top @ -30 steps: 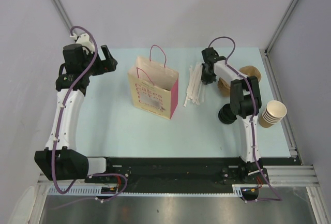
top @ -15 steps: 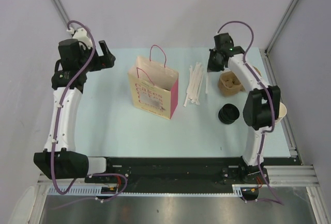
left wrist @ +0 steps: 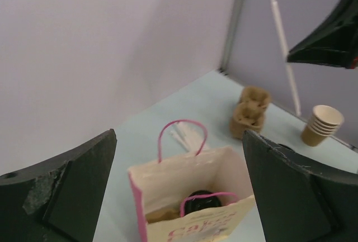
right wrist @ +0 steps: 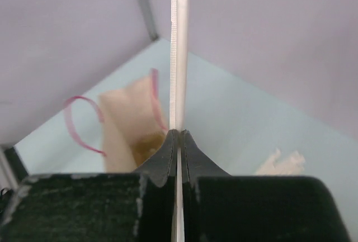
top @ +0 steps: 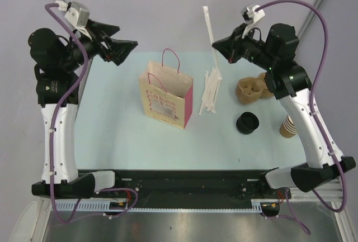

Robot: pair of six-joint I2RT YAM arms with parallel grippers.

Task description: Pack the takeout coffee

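Observation:
The takeout coffee (left wrist: 208, 203) stands inside the cream and pink paper bag (top: 166, 96); only its black lid shows, in the left wrist view. My right gripper (top: 215, 44) is raised above the table to the right of the bag, shut on a white wrapped straw (top: 210, 27). The straw sticks up from the closed fingertips (right wrist: 179, 133). My left gripper (top: 126, 52) hangs open and empty, high at the bag's left. It looks down into the bag (left wrist: 184, 180).
A pile of wrapped straws (top: 210, 91) lies right of the bag. Further right are a brown cardboard cup carrier (top: 251, 88), a stack of black lids (top: 246, 123) and a stack of lidless paper cups (top: 287, 126).
My right gripper closed on a straw at the pile and lifted it high. My left arm also rose and turned its open gripper toward the bag.

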